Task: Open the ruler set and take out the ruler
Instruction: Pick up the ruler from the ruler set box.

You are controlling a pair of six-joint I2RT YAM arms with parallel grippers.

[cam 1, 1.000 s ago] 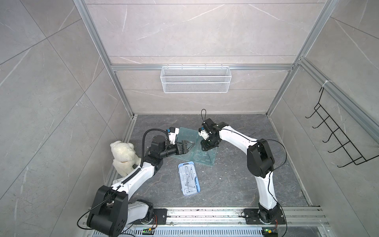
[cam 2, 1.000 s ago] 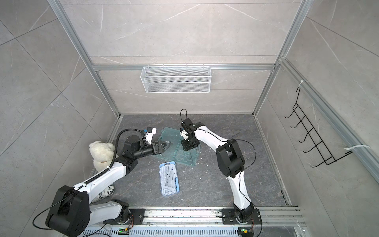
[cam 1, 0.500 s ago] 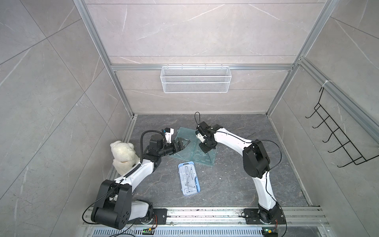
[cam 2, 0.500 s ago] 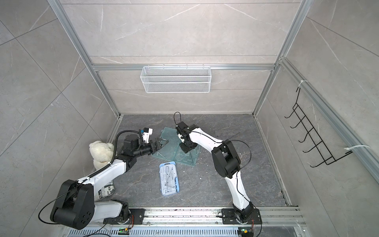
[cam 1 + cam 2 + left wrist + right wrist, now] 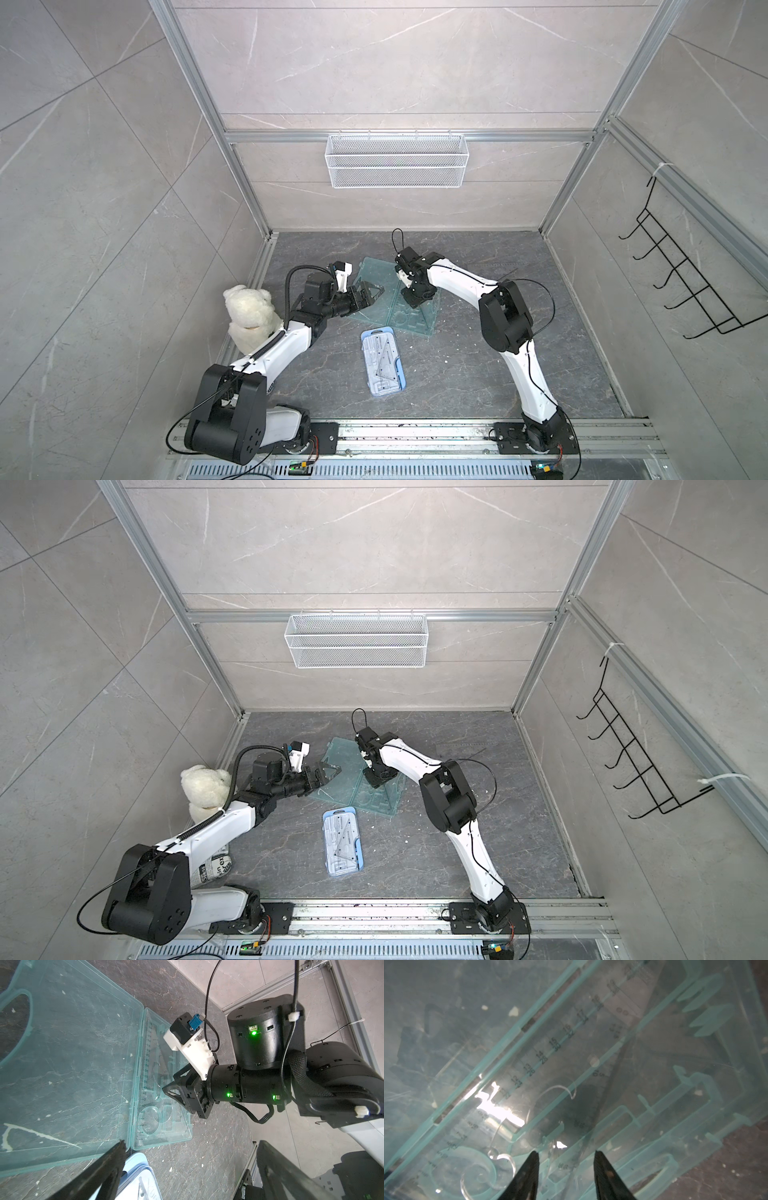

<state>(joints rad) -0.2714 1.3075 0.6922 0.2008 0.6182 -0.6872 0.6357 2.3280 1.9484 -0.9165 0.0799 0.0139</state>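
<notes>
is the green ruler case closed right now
No, the green ruler case lies opened flat on the floor, both halves spread apart, with the ruler showing in the narrower half.

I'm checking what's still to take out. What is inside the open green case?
A straight ruler lies along the hinge side with a clear triangle beside it. The right gripper hangs over the middle, hiding whatever sits beneath it in both top views.

Grey tiled walls [image 5: 374, 62], dark stone floor [image 5: 457, 374], white wire basket [image 5: 395, 166].
</notes>
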